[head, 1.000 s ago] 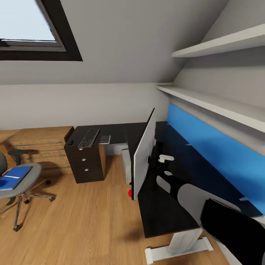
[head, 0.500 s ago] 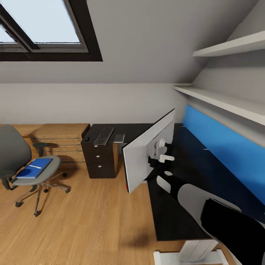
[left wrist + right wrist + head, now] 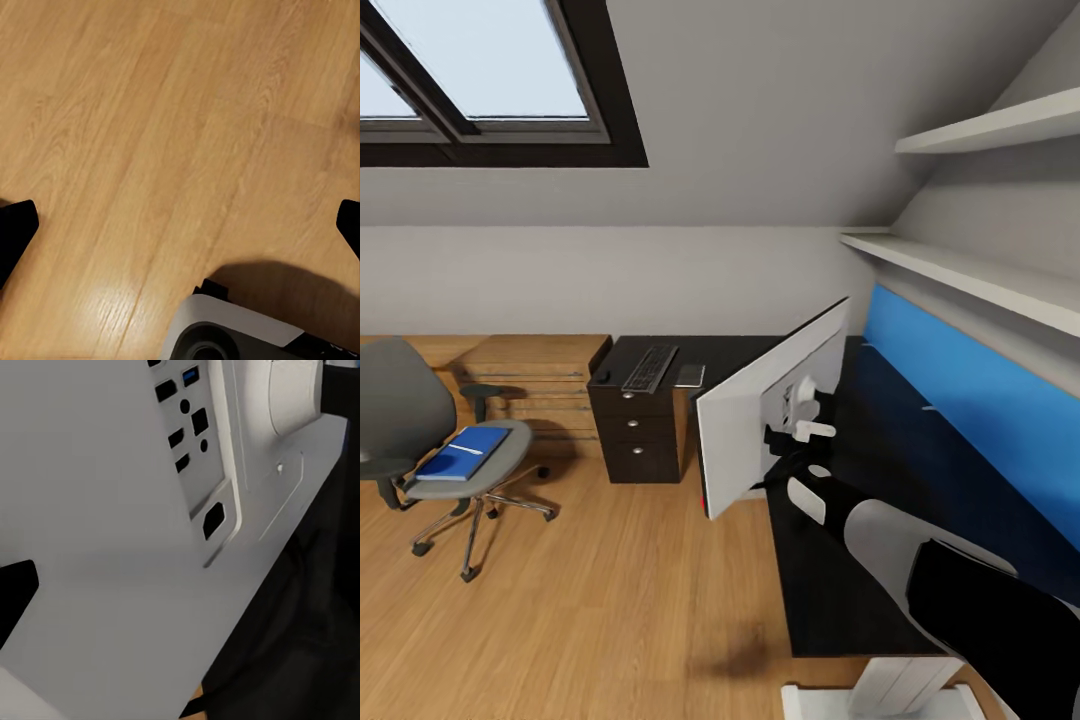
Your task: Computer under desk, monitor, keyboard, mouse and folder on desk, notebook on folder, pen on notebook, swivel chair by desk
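Monitor (image 3: 765, 415): one, on the black desk (image 3: 840, 590), pale grey back turned to the camera, long axis running diagonally from the near-left corner up toward the blue back panel (image 3: 970, 400); screen side faces away, not visible. Right wrist view shows its rear port panel (image 3: 196, 457) close up, several dark sockets, one blue. Right gripper (image 3: 800, 425) sits against the monitor's back at the stand mount; its dark fingers (image 3: 812, 430) show there, but whether they are clamped on it or just touching I cannot tell. One dark fingertip (image 3: 15, 592) shows at the edge of the right wrist view.

Keyboard (image 3: 650, 367): one, far from the right gripper on the desk's short leg, long axis pointing away toward the wall. One small grey notebook (image 3: 689, 375) lies just beside it, on the side nearer the gripper. One small dark mouse (image 3: 600, 376) on the keyboard's other side. Three silver-knobbed drawers (image 3: 644, 435) below.

Swivel chair (image 3: 430, 440): one, well apart from the desk on the wooden floor (image 3: 610, 600). One blue folder (image 3: 462, 453) flat on its seat, with one thin whitish pen (image 3: 464, 451) on top.

Left gripper (image 3: 180, 225): two dark fingertips at opposite edges of the left wrist view, spread wide, nothing between them, floor beneath.

Two white shelves (image 3: 970, 280) above the panel.
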